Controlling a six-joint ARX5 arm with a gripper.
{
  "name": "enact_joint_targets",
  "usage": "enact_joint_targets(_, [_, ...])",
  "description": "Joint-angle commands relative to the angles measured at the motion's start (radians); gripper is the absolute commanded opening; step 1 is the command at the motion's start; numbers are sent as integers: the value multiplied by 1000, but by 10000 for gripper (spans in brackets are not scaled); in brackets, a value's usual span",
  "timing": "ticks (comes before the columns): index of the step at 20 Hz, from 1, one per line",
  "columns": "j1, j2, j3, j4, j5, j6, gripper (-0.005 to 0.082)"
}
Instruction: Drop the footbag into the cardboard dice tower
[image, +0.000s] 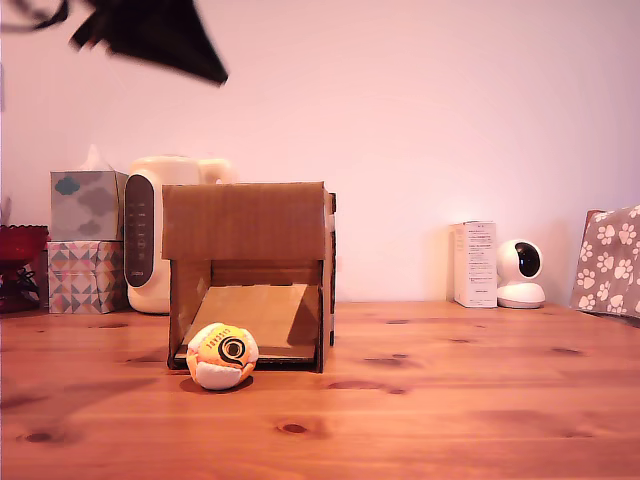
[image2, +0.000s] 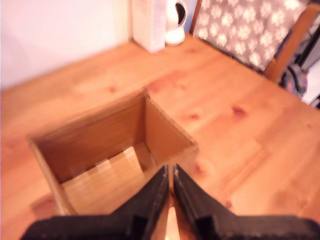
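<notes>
Evidently we have our pincer (image2: 170, 172) high over the cardboard dice tower (image: 248, 275), and the wrist view looks at a slant through the tower's open top to the sloped ramp (image2: 102, 180) inside. Its two dark fingers (image2: 152, 195) lie almost together, with only a thin slit between them and nothing in that slit, so we carry nothing. In the exterior view only a blurred dark part of our arm (image: 150, 35) shows, well above the tower.

The footbag (image: 222, 356) lies on the tabletop (image: 450, 400) just before the tower's front opening, at the foot of the ramp, touching or nearly touching the tower's lower lip; we cannot tell which. That is where a ball let in at the top would roll out, so we judge the drop likely done, though the pictures alone cannot prove it.

The tower stands toward the tabletop's far edge with its opening facing the exterior camera, which leaves the near half bare for a ball to roll onto. Along the far edge stand the tissue boxes (image: 85, 240), a cream appliance (image: 150, 230), a white carton (image: 475, 263) and a small white camera (image: 520, 272), all well apart from the footbag.
</notes>
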Motion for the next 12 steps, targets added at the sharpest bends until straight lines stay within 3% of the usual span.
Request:
enact_joint_targets(1, [-2,-28,-105,74,3,-6,-24])
enact_joint_targets(8, [13,-213,-460,328,0,-60,-24])
enact_joint_targets(12, [57,-323,-583,339,-2,-84,-24])
